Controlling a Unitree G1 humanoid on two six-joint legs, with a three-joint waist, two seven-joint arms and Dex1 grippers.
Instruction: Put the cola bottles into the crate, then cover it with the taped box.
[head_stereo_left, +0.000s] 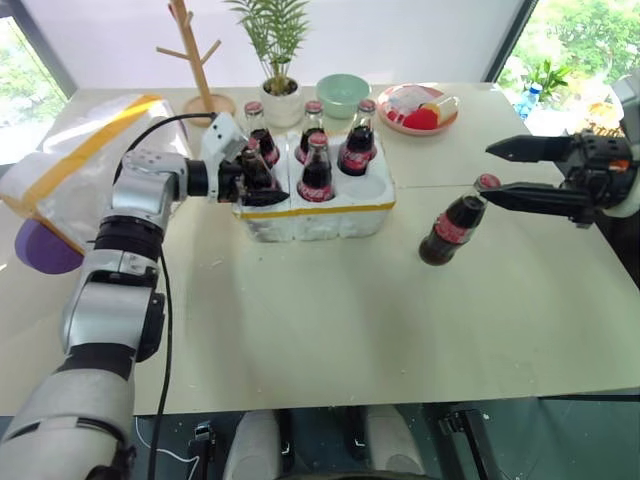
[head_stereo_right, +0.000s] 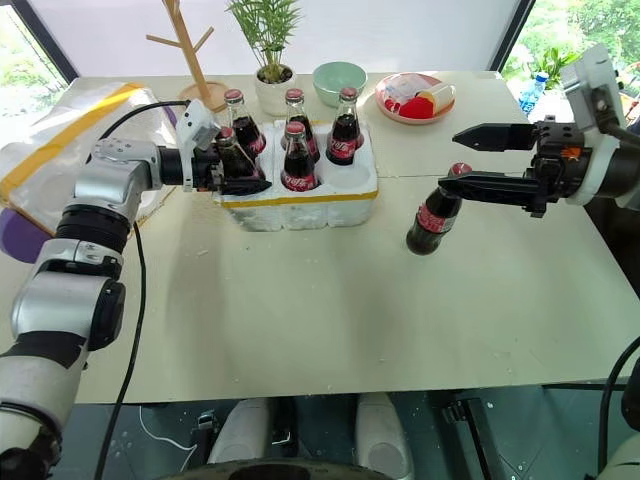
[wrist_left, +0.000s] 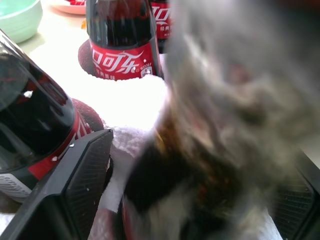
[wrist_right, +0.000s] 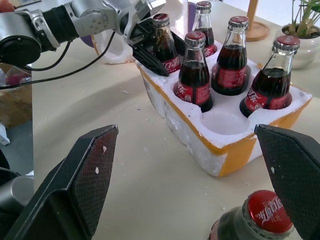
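The crate, a low white foam block with a yellow tape band, sits mid-table holding several cola bottles. Its front right well is empty. My left gripper reaches in from the left, open, with a finger on each side of the front left bottle standing in its well. A further cola bottle stands on the table right of the crate. Just above its red cap my right gripper hangs open and holds nothing. The taped box lies at the table's left edge.
Along the far edge stand a wooden rack, a potted plant, a green bowl and a pink plate of toy food. A purple item sits under the taped box. Foam crumbs dot the table beside the crate.
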